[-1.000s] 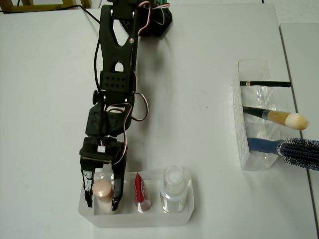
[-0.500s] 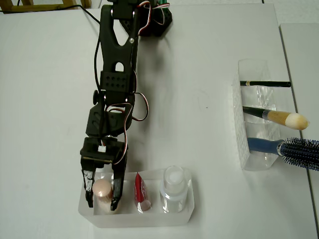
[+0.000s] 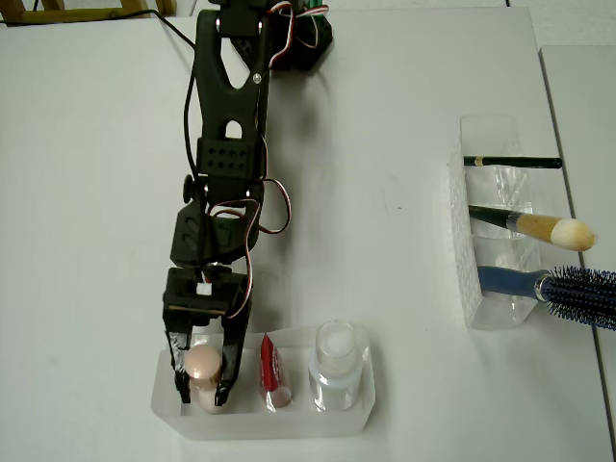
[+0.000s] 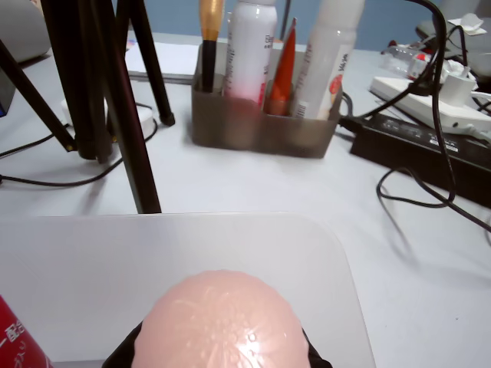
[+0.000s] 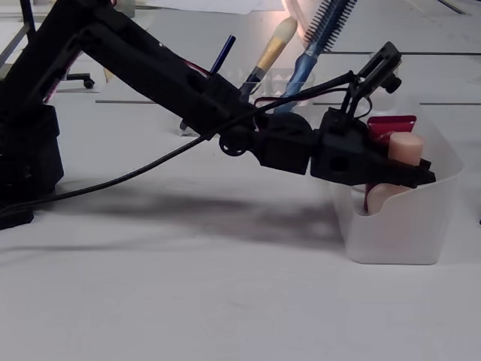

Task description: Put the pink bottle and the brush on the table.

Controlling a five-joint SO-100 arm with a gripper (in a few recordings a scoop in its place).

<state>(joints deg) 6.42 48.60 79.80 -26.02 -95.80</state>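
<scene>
White tabletop (image 3: 404, 318) stretches wide and plain under the overhead camera, with my black arm reaching down from its base at 12 o'clock toward a translucent plastic tray (image 3: 366, 409) at 6 o'clock. My gripper (image 3: 203, 393) sits in the left compartment of that tray, its two black fingers closed in against either side of the small pale peach-pink bottle with the rounded cap (image 3: 202, 364). In the wrist view the bottle's cap (image 4: 226, 322) rises at 6 o'clock, with the dark fingers touching it low on both sides. From the fixed view my gripper (image 5: 421, 174) lies nearly level across the tray's rim (image 5: 443, 173), the pink bottle (image 5: 404, 149) upright between the fingers and standing inside the tray.

Just beside the bottle, in the middle compartment, stands a red pointed tube (image 3: 271, 371), and a clear bottle with a white cap (image 3: 337, 366) stands in the right one.

Well apart, at 3 o'clock in the overhead view, a second clear plastic holder (image 3: 472, 279) carries three things that lean out to the right: a thin black pencil (image 3: 515, 163) in the top slot, the slim makeup brush with black handle, tan-gold ferrule and cream bristles (image 3: 544, 228) in the middle one, and a blue-handled spiky hairbrush (image 3: 568, 289) in the bottom one. The brush rests in its slot, untouched by me.
</scene>
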